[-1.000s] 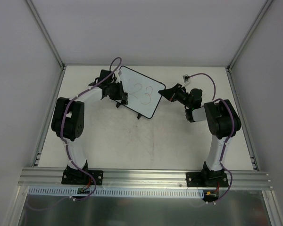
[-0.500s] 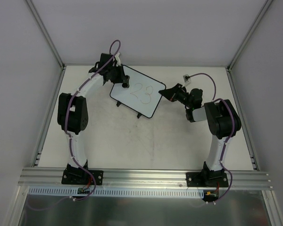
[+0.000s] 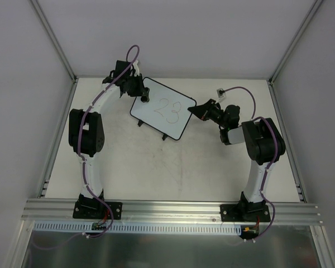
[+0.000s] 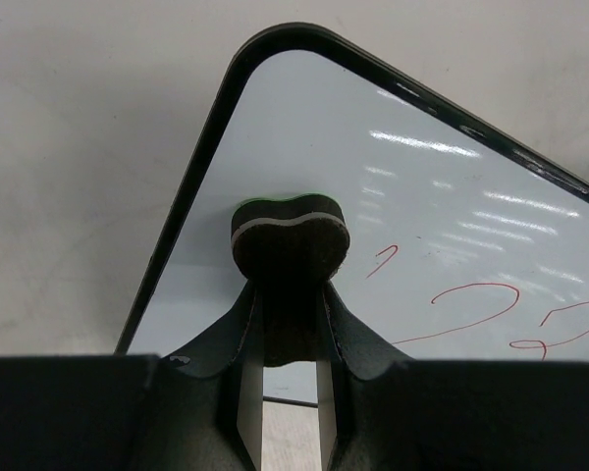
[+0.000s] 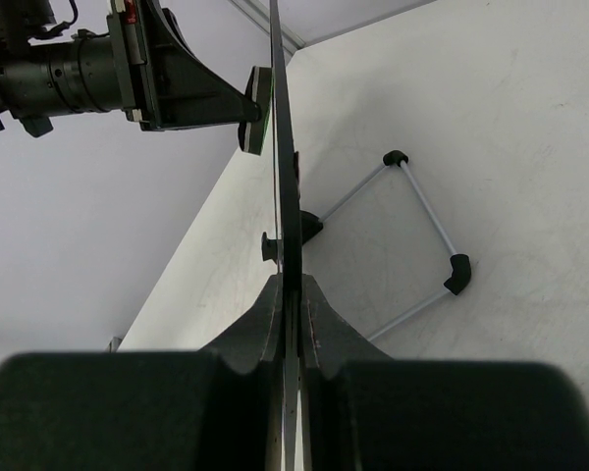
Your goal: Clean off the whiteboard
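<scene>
whiteboard (image 3: 162,115): at the far middle of the worktop (image 3: 156,173), between the two arms; edge-on in the right wrist view (image 5: 279,147), though lying roughly flat rather than raised on edge.
long axis: in the top view, from far left down to near right.
red digits (image 3: 168,110): "23", unwiped, about mid-board; in the left wrist view (image 4: 471,314), below and right of the pad.
eraser (image 4: 288,234): pad set by the far-left corner of the board, well inside the frame. Touching the face or just off it: cannot tell.
left fingers (image 4: 247,312): narrow, clamped on the eraser's stem; farther of the two from the writing.
right fingers (image 5: 273,309): closed tight on the board's right edge, steadying it.
deciding relation: digits lying right of the pad and slightly nearer, along the long axis.
judgement: stroke probably to run along that axis toward the right fingers, stopping short of them.
risk: board pivoting in the one-edge clamp under the pad's pressure.
</scene>
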You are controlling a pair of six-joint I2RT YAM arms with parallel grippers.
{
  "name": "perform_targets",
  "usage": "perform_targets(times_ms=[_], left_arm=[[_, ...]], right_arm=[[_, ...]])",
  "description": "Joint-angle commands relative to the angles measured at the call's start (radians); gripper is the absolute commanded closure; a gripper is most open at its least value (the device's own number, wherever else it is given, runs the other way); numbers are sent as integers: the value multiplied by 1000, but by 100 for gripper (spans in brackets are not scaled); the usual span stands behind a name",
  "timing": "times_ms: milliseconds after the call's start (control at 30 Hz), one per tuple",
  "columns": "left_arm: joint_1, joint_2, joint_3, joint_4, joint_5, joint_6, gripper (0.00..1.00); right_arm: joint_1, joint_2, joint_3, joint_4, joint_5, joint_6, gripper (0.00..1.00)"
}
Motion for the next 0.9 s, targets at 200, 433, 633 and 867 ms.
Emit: perform_targets(times_ms=[200,433,633,867], left_arm=[[-51,-40,-94,-20,38,74,100],[-89,-99,-240,-18,8,60,100],[-88,-156,-349,-15,-54,34,100],[-88,-112,-265,-14,-49,39,100]], right_arm=[[2,-57,15,198,-61,-30,100],[2,-54,13,200,-63,-30,100],[4,-56,12,200,-63,-28,100],[2,-60,7,200,-63,-30,100]])
